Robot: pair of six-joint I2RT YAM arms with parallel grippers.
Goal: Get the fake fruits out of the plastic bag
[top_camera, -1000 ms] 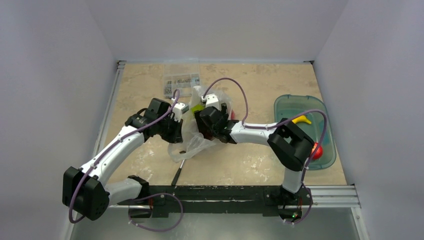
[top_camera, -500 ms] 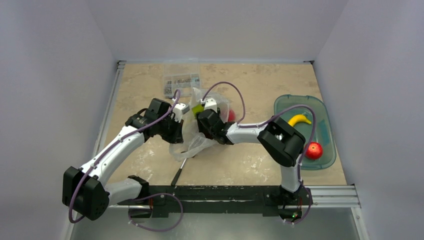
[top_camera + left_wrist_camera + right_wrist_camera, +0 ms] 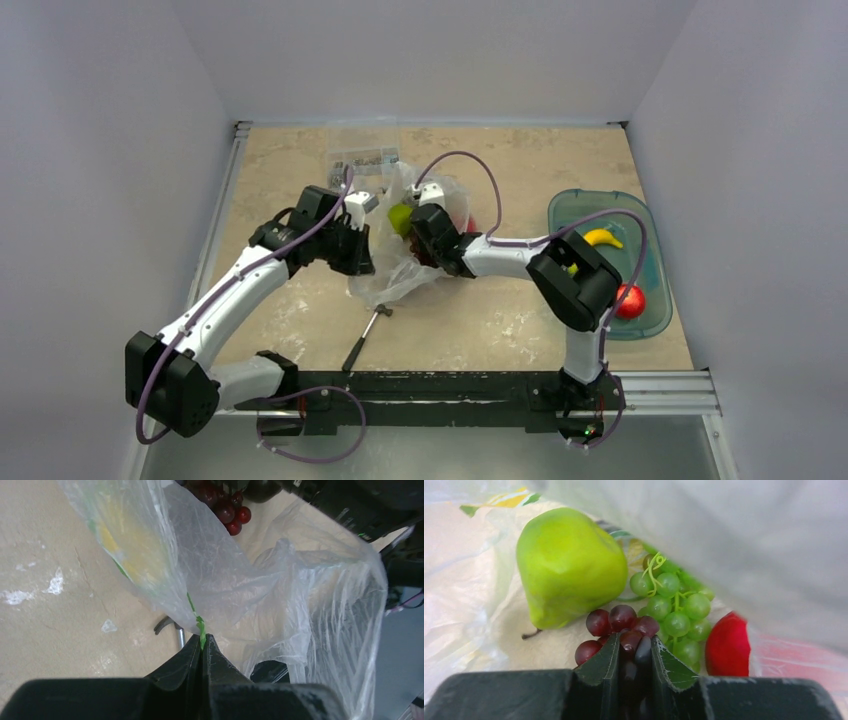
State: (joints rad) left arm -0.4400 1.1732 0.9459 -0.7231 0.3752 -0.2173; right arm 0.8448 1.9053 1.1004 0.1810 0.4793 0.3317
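Grapes are deciding this move: the dark grape bunch (image 3: 621,620) is sitting inside the plastic bag (image 3: 724,545), right between the fingers of the right claw (image 3: 631,642), its length running straight out ahead of them. That claw is reaching in through the bag's mouth and is pinching down narrowly on the bunch's near end. The left claw (image 3: 202,642) is clamping fully shut on the bag's edge, holding it up off the table, so the right arm is the nearer one. Four fruits are showing inside the bag: one dark bunch, one green grape bunch (image 3: 674,610), one green pear (image 3: 569,575) and one red fruit (image 3: 726,647). Well to the right of the bag, one banana (image 3: 600,238) and one red ball (image 3: 630,302) are lying in the tub (image 3: 565,205).
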